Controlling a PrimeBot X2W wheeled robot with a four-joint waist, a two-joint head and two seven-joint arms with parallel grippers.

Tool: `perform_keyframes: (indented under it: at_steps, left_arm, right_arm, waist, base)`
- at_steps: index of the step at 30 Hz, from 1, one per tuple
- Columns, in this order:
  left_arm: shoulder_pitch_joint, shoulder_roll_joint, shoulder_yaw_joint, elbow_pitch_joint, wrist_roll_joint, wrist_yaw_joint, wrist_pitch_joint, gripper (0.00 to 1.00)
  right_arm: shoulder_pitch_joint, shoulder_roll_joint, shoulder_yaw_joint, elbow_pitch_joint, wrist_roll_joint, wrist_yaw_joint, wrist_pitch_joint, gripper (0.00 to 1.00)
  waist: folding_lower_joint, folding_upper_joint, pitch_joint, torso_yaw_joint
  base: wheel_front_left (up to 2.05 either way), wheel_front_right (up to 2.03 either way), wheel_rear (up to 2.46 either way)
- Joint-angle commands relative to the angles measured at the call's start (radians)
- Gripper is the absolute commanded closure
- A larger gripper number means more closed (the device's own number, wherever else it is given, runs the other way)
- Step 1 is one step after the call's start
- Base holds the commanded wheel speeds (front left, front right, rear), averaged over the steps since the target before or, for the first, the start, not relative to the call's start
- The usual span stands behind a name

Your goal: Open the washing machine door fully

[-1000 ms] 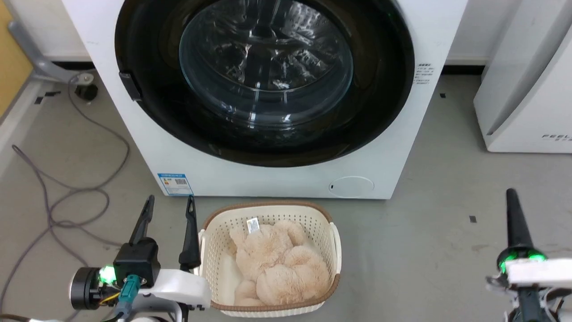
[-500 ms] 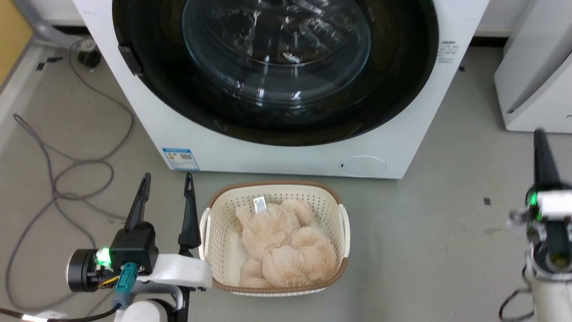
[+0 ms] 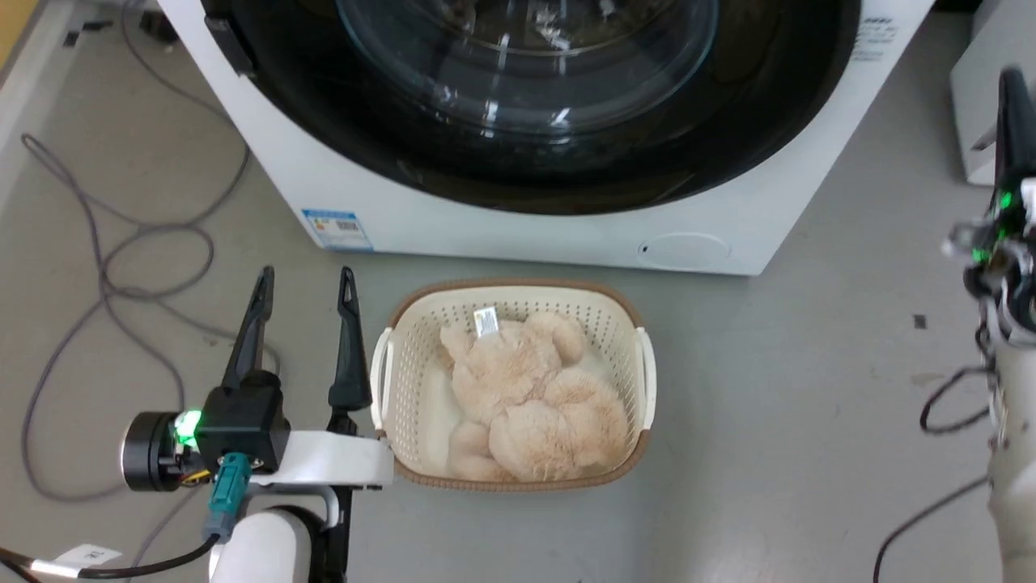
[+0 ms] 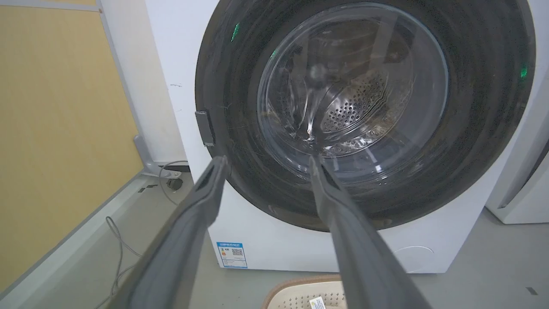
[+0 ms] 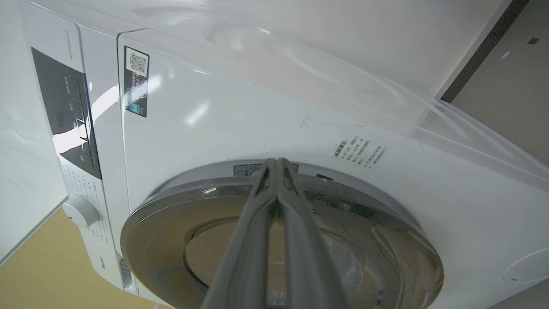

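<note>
Fingers of my left gripper [image 3: 306, 275] stand spread apart above the floor, just beside the basket [image 3: 645, 380] that holds a beige plush toy [image 3: 526, 397]. My right gripper [image 3: 1012, 81] has its fingers pressed together on nothing, off to the right of the washing machine [image 3: 502, 235]. The washing machine door [image 3: 526, 81] sits closed against the machine's front.
</note>
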Motion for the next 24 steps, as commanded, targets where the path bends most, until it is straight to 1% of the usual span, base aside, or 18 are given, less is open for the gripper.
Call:
perform_keyframes:
  at_steps: [1,4,5,11,14,19,24]
  left_arm:
    - [-0.020,0.001,-0.002,-0.005,-0.008,0.008,-0.009,0.00]
    - [-0.038,0.001,-0.009,-0.011,-0.011,0.013,-0.018,0.00]
    - [-0.038,0.001,-0.009,-0.011,-0.011,0.013,-0.018,0.00]
    - [-0.067,0.001,-0.022,-0.023,-0.020,0.024,-0.030,0.00]
    - [-0.083,0.001,-0.029,-0.026,-0.027,0.031,-0.039,0.00]
    - [-0.103,0.001,-0.040,-0.029,-0.035,0.043,-0.049,0.00]
    - [-0.118,0.001,-0.051,-0.030,-0.040,0.056,-0.060,0.00]
  right_arm:
    - [-0.047,-0.011,0.004,0.025,0.035,0.001,0.009,1.00]
    - [-0.138,-0.033,0.018,0.083,0.062,0.001,0.013,1.00]
    - [-0.138,-0.033,0.018,0.083,0.062,0.001,0.013,1.00]
    - [-0.272,-0.060,0.063,0.164,0.080,0.001,0.016,1.00]
    - [-0.348,-0.072,0.106,0.227,0.081,0.001,0.019,1.00]
    - [-0.423,-0.074,0.151,0.289,0.111,0.001,0.058,1.00]
    - [-0.463,-0.080,0.184,0.333,0.157,0.001,0.105,1.00]
  waist:
    - [-0.0002,0.0000,0.019,0.011]
    - [-0.0002,0.0000,0.052,0.025]
    - [-0.0002,0.0000,0.052,0.025]
    - [-0.0002,0.0000,0.106,0.047]
    - [-0.0002,0.0000,0.136,0.060]
    - [-0.0002,0.0000,0.165,0.075]
    - [-0.0002,0.0000,0.182,0.084]
  base:
    - [0.00,0.00,0.00]
    - [0.00,0.00,0.00]
    - [0.00,0.00,0.00]
    - [0.00,0.00,0.00]
    - [0.00,0.00,0.00]
    - [0.00,0.00,0.00]
    - [0.00,0.00,0.00]
